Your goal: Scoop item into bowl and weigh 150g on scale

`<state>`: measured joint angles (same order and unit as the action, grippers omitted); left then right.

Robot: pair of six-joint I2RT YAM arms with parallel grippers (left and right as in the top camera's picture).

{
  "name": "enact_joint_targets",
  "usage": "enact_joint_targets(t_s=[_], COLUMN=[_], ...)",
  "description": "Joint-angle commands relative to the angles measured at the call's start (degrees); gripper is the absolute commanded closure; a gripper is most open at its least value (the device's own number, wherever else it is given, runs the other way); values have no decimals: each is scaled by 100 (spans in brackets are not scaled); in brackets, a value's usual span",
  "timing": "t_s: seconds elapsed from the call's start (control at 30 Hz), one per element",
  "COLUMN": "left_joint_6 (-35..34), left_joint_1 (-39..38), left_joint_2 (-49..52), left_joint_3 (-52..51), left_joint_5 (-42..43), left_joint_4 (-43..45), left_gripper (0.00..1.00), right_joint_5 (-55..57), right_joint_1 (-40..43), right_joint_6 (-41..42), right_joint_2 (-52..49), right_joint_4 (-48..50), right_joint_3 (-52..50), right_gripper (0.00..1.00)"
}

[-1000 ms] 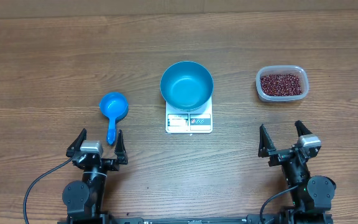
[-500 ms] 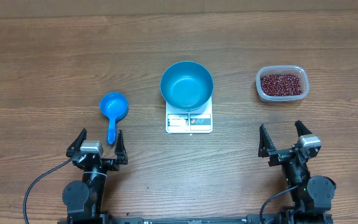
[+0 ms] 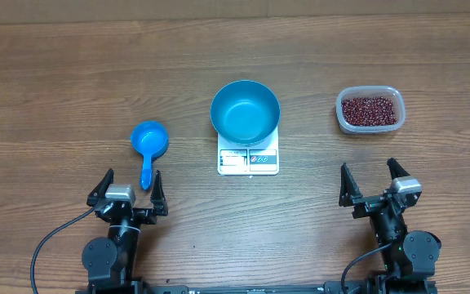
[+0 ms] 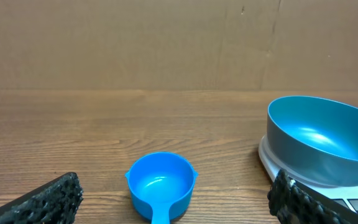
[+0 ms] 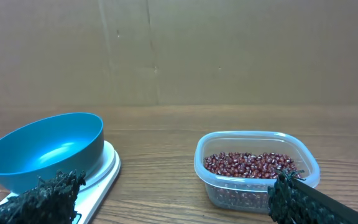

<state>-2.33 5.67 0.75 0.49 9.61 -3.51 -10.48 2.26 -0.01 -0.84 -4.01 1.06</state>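
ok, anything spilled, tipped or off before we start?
Nothing stands out. The bowl sits upright and empty on the scale, the beans are all inside the clear tub, the blue scoop lies cup-up left of the scale. The left tool and right tool are open, holding nothing.

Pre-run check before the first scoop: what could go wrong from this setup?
1. The scoop lies left, the beans in the tub far right; a loaded scoop carried across could spill onto the table.
2. The bowl overhangs the small scale; a nudge may shift or tip it.
3. The scoop's handle lies flat near the open left end effector, so the grasp may slip.
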Motion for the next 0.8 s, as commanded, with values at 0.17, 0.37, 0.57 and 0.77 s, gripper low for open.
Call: enact_joint_targets(t_s=[0.17, 0.37, 0.57, 0.77], left_joint_6=[151, 151, 42, 42], left_joint_1=[31, 31, 31, 31], left_joint_2=[-44, -44, -44, -42], left_joint_3=[-22, -22, -22, -22], left_joint_5=[-57, -57, -11, -22], left_joint_4=[-13, -13, -11, -15], left_gripper=[0, 0, 0, 1], right_joint_5=[31, 33, 33, 33], right_joint_1=[7, 7, 7, 7], right_joint_6=[-48, -48, -48, -48], right_joint_2=[68, 68, 68, 68], right_joint_4=[22, 22, 22, 22], right_joint_3=[-61, -61, -61, -61], right_gripper=[0, 0, 0, 0])
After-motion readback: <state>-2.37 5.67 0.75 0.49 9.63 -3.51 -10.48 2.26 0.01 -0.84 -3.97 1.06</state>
